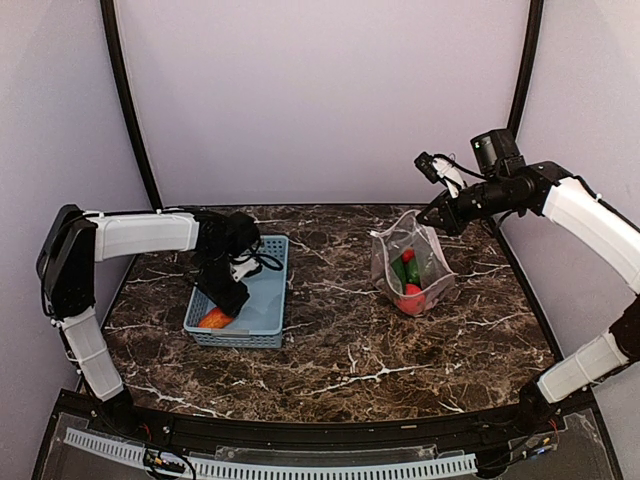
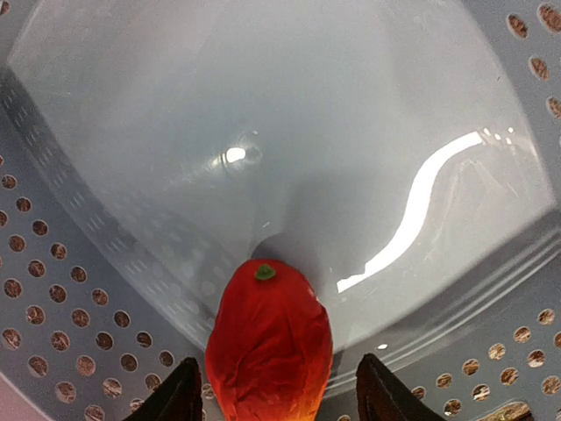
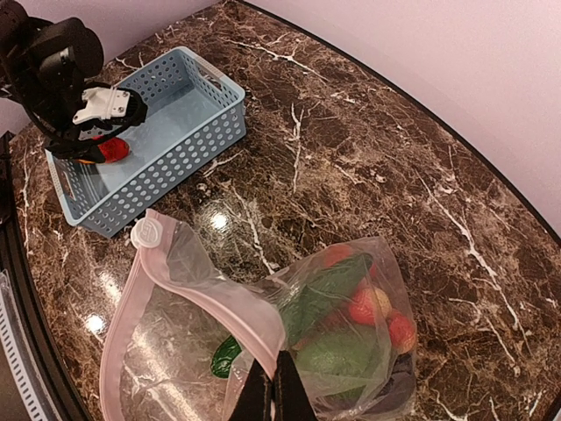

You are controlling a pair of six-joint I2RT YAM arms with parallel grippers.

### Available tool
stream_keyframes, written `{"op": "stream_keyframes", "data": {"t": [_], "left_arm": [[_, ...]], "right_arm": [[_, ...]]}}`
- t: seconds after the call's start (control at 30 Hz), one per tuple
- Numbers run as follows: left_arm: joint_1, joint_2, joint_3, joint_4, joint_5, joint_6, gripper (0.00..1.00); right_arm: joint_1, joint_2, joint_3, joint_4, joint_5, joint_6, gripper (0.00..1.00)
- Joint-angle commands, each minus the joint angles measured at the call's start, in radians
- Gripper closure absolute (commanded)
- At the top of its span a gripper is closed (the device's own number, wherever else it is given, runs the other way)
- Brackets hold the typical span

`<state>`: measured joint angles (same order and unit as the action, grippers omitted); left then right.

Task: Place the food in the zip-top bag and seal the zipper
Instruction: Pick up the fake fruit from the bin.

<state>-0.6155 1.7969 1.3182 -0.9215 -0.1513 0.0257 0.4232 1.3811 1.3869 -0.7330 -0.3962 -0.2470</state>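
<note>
An orange-red pepper (image 2: 270, 344) lies in the near left corner of the light blue basket (image 1: 262, 300); it also shows in the top view (image 1: 214, 319). My left gripper (image 2: 276, 395) is open, its fingers on either side of the pepper. My right gripper (image 3: 278, 395) is shut on the pale pink zipper strip (image 3: 210, 279) of the clear zip-top bag (image 1: 410, 265) and holds its mouth up and open. Inside the bag lie an avocado (image 3: 344, 357), a cucumber (image 3: 329, 289), red and peach fruits (image 3: 370, 304) and a dark eggplant at the bottom.
The basket stands at the table's left, the bag at the right middle. Dark marble table (image 1: 350, 350) lies between them. Purple walls close the back and sides. A white slider tab (image 3: 143, 232) sits at the zipper's end.
</note>
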Motion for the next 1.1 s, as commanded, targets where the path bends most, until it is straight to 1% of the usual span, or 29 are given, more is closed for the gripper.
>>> {"op": "stream_keyframes", "data": {"t": [0.0,0.17,0.3,0.4,0.53,0.63,0.73,0.83,0.97,1.07], "left_arm": [[0.026,-0.043,-0.075,0.048,0.016,0.049,0.42],[0.043,-0.014,-0.101,0.079,0.032,0.070,0.48],[0.043,-0.001,-0.077,0.071,0.048,0.066,0.55],[0.043,-0.008,-0.018,0.038,0.070,0.061,0.61],[0.041,-0.066,0.082,0.005,0.129,0.061,0.63],[0.017,-0.131,0.158,0.031,0.146,0.053,0.63],[-0.040,-0.175,0.241,0.105,0.140,0.052,0.64],[-0.144,-0.211,0.290,0.200,0.147,0.065,0.65],[-0.239,-0.232,0.306,0.365,0.230,0.044,0.68],[-0.288,-0.252,0.289,0.541,0.283,0.012,0.70]], "right_arm": [[0.000,-0.006,-0.008,0.009,0.006,-0.005,1.00],[0.000,-0.016,-0.019,0.013,0.011,-0.009,1.00],[0.000,-0.019,-0.025,0.014,0.012,-0.009,1.00],[0.000,-0.018,-0.024,0.014,0.015,-0.009,1.00],[-0.001,-0.008,-0.004,0.003,0.015,-0.009,1.00],[0.000,0.001,0.023,-0.012,0.008,-0.010,1.00],[0.003,0.005,0.029,-0.018,-0.003,-0.011,1.00],[0.019,0.018,0.042,-0.038,0.000,-0.018,1.00],[0.048,0.041,0.088,-0.069,0.010,-0.032,1.00],[0.077,0.068,0.129,-0.106,0.003,-0.041,1.00]]}}
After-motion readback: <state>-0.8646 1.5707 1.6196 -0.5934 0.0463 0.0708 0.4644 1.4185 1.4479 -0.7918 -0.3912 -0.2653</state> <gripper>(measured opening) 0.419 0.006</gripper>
